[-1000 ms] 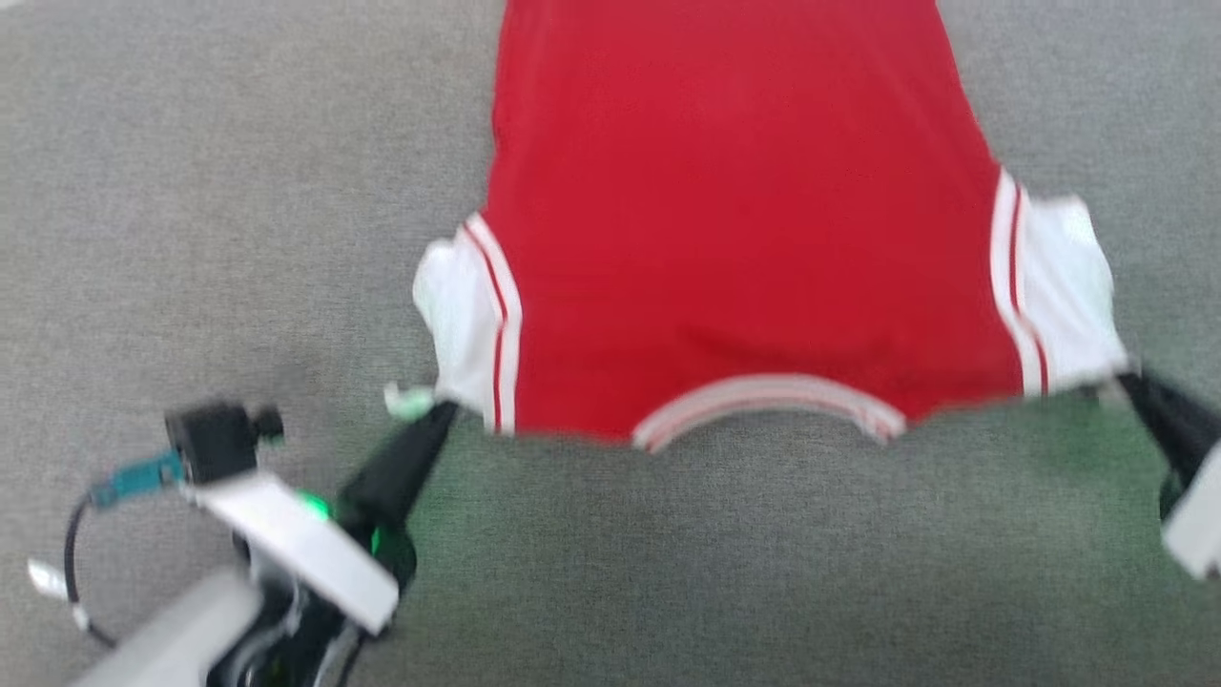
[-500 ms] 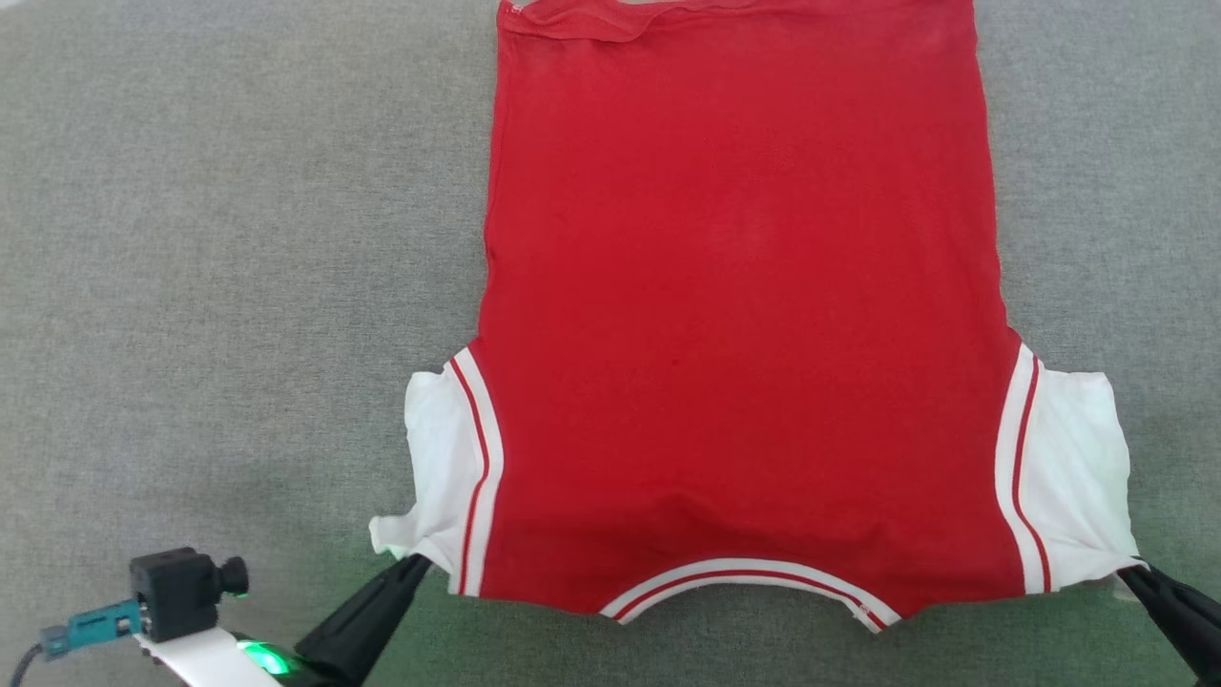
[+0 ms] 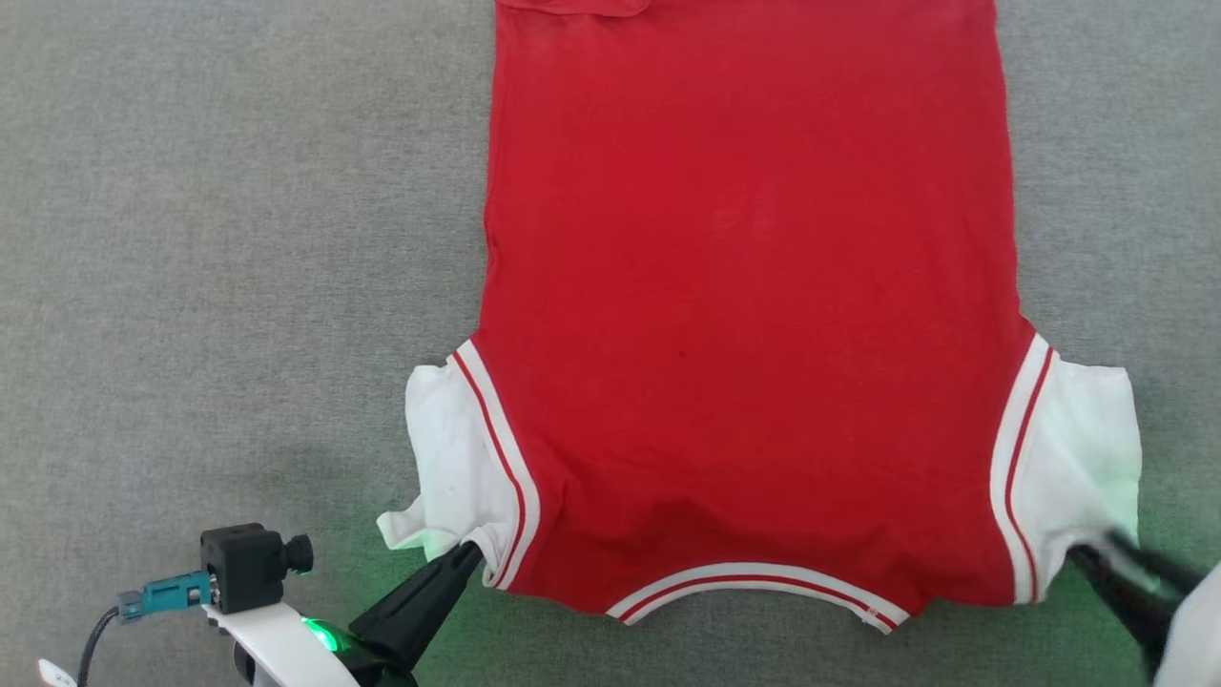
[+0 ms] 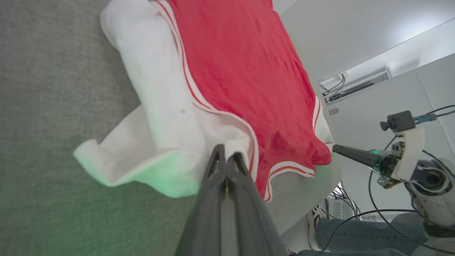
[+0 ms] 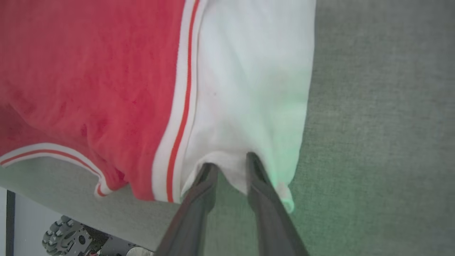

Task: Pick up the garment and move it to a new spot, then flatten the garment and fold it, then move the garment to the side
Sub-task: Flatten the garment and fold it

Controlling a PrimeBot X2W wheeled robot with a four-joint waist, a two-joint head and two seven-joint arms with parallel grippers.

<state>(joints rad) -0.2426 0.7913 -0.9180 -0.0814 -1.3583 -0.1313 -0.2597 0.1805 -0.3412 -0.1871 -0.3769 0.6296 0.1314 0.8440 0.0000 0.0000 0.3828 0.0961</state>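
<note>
The grey fabric surface (image 3: 238, 239) lies bare in a broad stretch outward of the left gripper (image 3: 465, 555) and in a narrower strip outward of the right gripper (image 3: 1087, 561). In the right wrist view its near edge runs close behind that gripper's fingers. The garment (image 3: 744, 286) lies flat, plain red side up, reaching straight ahead from between the two grippers to the top of the head view. Its striped collar trim (image 3: 754, 582) curves between them. The left gripper is clamped on the lower corner of the white left sleeve (image 3: 448, 448) — tips pressed together. The right gripper's fingers stand parted at the hem of the white right sleeve (image 3: 1078, 448) — a fold of cloth dips between them, unpinched.
</note>
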